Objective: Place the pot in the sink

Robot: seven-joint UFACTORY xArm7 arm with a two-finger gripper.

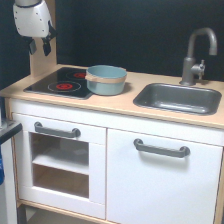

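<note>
At far left the gripper [39, 47] hangs high above the stovetop [61, 83], fingers apart, grasping nothing. The pot [105, 80] sits at the stovetop's right edge. Right of it lies the sink [177, 97], faucet [196, 55] behind. No writing is readable.

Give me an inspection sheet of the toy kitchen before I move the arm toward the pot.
Surface: light wood countertop on a white cabinet, with a black stovetop with red rings.
Job's things: the pot stands upright, partly on the stovetop's edge nearest the sink, partly on the wood; the sink looks empty.
Clutter: nothing seen on the countertop.
Grippers: the gripper hangs above the stovetop's far corner on the exterior view's left, holding nothing; fingers apart.
Cables: nothing seen.
Surroundings: grey faucet behind the sink, dark wall, two grey cabinet handles, an open shelf below the stovetop.
</note>
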